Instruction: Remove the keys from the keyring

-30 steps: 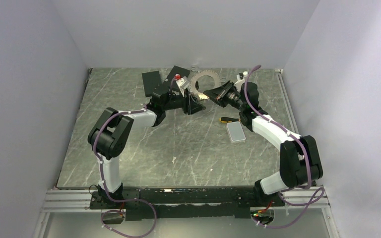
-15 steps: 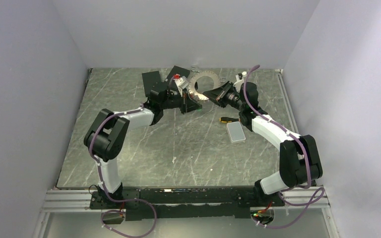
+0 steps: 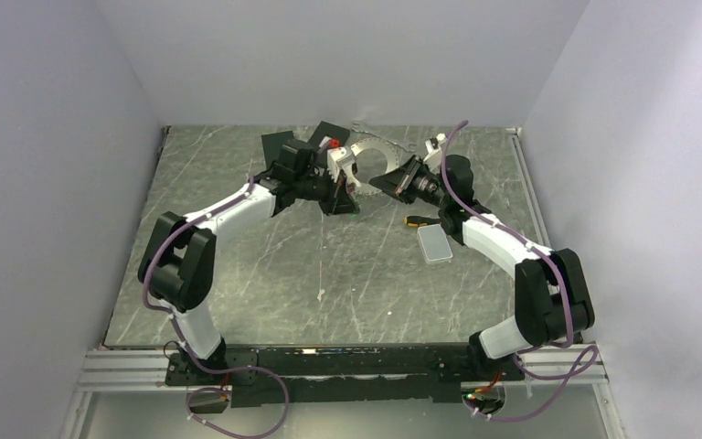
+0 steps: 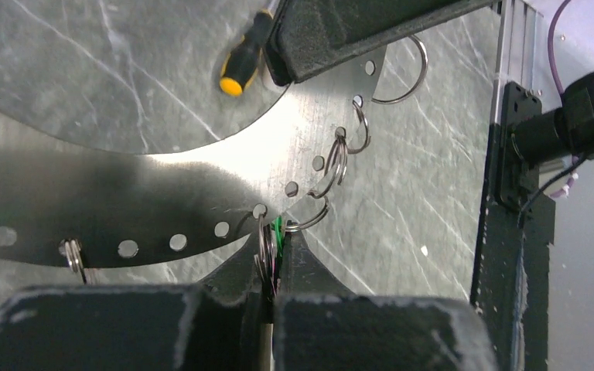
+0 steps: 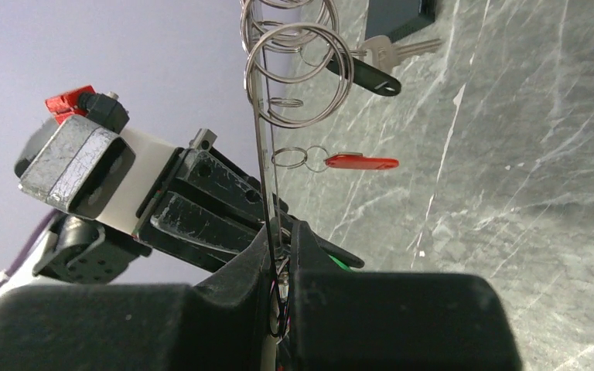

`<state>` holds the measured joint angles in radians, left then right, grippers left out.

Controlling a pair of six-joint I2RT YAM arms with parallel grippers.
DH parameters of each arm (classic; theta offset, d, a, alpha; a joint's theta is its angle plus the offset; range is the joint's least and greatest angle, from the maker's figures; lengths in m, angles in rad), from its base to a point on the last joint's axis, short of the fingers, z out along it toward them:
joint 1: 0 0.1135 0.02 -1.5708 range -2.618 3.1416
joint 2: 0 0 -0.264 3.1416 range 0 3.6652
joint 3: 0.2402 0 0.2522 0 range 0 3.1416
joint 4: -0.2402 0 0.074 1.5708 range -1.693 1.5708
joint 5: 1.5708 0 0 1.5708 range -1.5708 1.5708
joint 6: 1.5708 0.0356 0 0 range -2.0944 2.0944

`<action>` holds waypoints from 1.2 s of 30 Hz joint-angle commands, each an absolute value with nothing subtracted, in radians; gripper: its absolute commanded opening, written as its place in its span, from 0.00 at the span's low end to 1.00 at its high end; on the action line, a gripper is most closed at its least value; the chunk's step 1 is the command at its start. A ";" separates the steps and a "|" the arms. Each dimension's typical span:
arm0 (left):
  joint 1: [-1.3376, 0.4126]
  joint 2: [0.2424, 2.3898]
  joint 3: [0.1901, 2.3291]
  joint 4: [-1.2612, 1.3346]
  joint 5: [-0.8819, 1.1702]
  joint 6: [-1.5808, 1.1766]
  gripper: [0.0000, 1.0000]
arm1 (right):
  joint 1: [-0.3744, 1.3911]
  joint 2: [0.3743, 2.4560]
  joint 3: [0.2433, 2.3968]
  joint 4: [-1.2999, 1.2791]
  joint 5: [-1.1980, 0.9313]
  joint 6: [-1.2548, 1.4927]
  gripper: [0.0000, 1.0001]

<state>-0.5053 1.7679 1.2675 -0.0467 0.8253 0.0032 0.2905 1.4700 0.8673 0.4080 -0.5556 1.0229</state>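
Your left gripper (image 4: pixel 274 253) has its fingers almost together. They pinch a small silver wire split ring (image 4: pixel 265 246) that hangs from a hole in the rim of the large, thin, flat grey metal keyring (image 4: pixel 278 147). A sliver of green plastic shows just beside that loop at the fingertips.

The keyring is held clear of the grey marbled tabletop (image 4: pixel 85 69), between your two grippers. Your right gripper (image 5: pixel 278 241) is clamped tight on another part of the rim. Its camera sees the keyring edge-on, rising straight out from between its fingers.

Beyond the right fingertips, more wire loops dangle from the rim. One carries a small red tag (image 5: pixel 352 162). Farther out hangs a black tag (image 5: pixel 365 75), with a silver key (image 5: pixel 393 51) just beside it.

A yellow-and-black-handled screwdriver (image 4: pixel 241 60) lies on the tabletop beyond the left fingers. You see it through the keyring's wide hole, near the right gripper's finger.
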 commanded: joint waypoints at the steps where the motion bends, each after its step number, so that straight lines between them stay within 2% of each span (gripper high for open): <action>1: -0.506 1.669 1.314 -0.278 0.889 0.099 0.00 | 0.264 1.443 0.857 0.447 -0.456 0.924 0.00; 8: -0.505 1.647 1.333 -0.351 0.886 0.077 0.00 | 0.239 1.433 0.829 0.430 -0.436 0.953 0.00; 13: -0.504 1.655 1.304 -0.291 0.869 0.068 0.00 | 0.189 1.436 0.796 0.531 -0.469 1.109 0.00; 19: -0.522 1.699 1.328 -0.245 0.781 0.050 0.00 | 0.188 1.435 0.804 0.506 -0.434 1.224 0.00; 25: -0.544 1.740 1.267 -0.132 0.760 0.007 0.00 | 0.188 1.432 0.815 0.554 -0.414 1.217 0.00; 31: -0.519 1.712 1.287 -0.144 0.734 0.009 0.50 | 0.188 1.421 0.869 0.529 -0.428 1.187 0.00; 32: -0.509 1.696 1.281 -0.133 0.721 0.012 0.54 | 0.188 1.420 0.880 0.510 -0.421 1.177 0.00; 36: -0.419 1.665 1.307 -0.195 0.725 0.022 0.58 | 0.188 1.415 0.929 0.417 -0.381 1.141 0.00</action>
